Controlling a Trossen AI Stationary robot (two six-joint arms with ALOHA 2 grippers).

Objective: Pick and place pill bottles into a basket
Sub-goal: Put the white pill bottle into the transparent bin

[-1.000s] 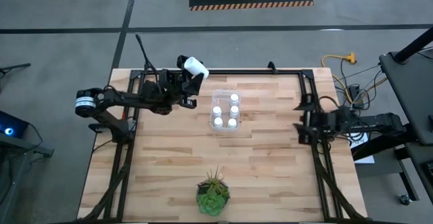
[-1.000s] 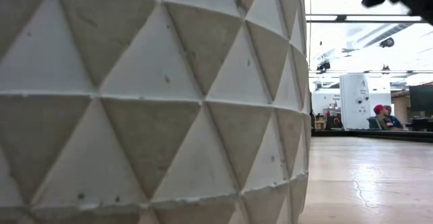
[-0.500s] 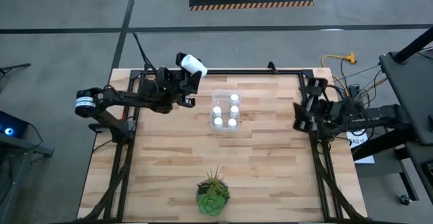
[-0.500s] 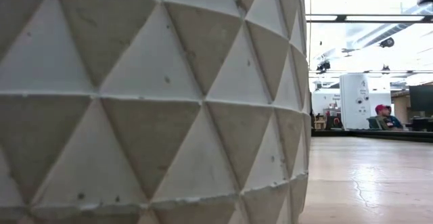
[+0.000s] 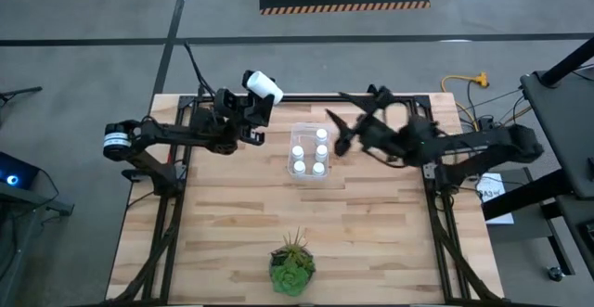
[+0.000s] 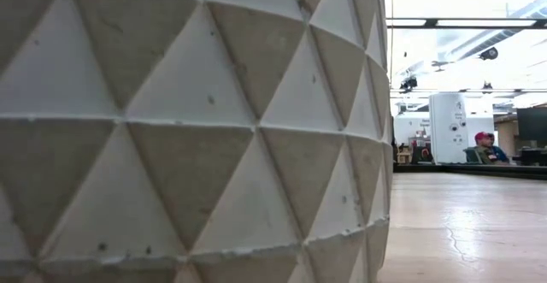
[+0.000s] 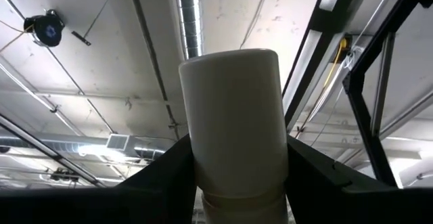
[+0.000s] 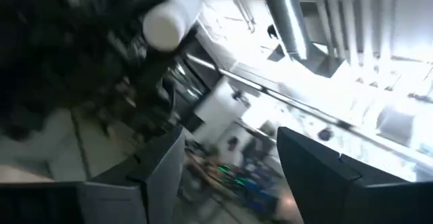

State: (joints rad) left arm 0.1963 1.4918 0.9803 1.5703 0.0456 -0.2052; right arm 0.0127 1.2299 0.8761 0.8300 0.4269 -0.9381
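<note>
The counter (image 5: pixel 371 223) is pale wood in narrow butcher-block strips with a smooth, lightly sheened finish. The basket (image 5: pixel 310 131) is thin clear plastic, see-through to the wood beneath. The pill bottles (image 5: pixel 309 155) inside it are smooth white plastic with round caps, and the pill bottle (image 7: pixel 233 122) in the left end effector (image 5: pixel 257 103) looks matt off-white. Both arms are dark with a dull finish. The planter (image 6: pixel 188 129) looks like rough, pitted grey concrete moulded in raised triangles.
</note>
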